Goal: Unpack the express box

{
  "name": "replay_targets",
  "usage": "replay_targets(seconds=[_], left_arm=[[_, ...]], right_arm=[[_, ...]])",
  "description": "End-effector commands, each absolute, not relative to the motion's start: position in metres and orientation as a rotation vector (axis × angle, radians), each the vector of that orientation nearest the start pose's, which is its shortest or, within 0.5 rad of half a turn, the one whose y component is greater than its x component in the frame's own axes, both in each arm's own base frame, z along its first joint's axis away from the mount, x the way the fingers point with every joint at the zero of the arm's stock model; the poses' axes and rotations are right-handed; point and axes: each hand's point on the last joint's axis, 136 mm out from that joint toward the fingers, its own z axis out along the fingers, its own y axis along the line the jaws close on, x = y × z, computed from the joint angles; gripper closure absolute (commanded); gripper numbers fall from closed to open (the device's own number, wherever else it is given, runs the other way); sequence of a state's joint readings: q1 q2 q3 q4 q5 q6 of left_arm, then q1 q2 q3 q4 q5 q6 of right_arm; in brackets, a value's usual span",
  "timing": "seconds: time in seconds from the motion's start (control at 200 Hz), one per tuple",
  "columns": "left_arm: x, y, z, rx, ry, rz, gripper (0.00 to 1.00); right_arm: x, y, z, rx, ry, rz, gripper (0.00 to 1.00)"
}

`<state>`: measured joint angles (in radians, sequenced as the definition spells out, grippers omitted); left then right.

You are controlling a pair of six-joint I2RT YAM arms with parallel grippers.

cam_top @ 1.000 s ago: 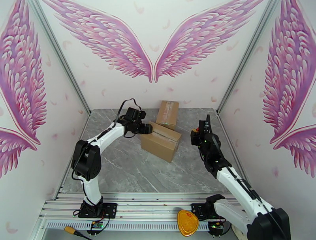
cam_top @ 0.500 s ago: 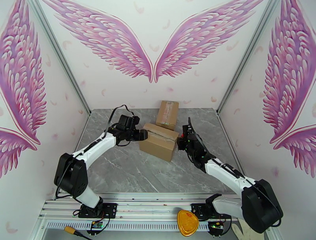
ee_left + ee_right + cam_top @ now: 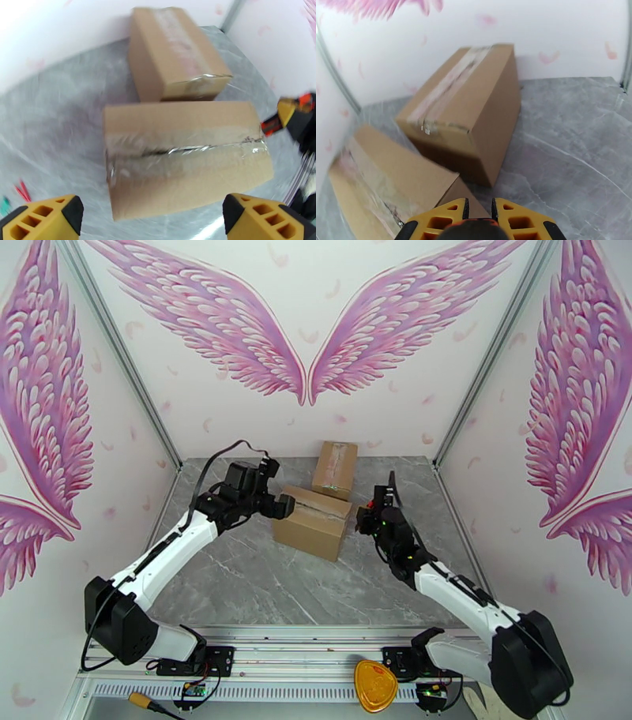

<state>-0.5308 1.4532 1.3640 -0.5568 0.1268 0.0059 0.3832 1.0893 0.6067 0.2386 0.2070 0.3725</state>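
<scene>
The grey desk (image 3: 261, 587) carries the express box (image 3: 312, 523) mid-desk, taped seam up for slitting, just in front of a 2nd box (image 3: 334, 467). The left pincer (image 3: 153, 213), spread wide, sits at its left end, likely to brace it. The right pincer (image 3: 478, 213) pinches a dark cutter (image 3: 393, 483) at the opposite end.

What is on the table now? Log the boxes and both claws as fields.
near box: cardboard, flaps down, tape along top seam, between the claws
far box: cardboard, taped shut, behind near box by the back wall
left claw: open wide, at near box's left end, holding nothing
right claw: nearly closed, by near box's right end
</scene>
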Motion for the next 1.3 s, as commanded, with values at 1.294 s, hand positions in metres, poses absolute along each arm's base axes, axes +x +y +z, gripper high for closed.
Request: replay_targets(seconds=[1.294], left_arm=[[0.328, -0.348, 0.208, 1.734, 1.407, -0.116, 0.01]], right_arm=[[0.360, 0.081, 0.248, 0.713, 1.404, 0.869, 1.00]])
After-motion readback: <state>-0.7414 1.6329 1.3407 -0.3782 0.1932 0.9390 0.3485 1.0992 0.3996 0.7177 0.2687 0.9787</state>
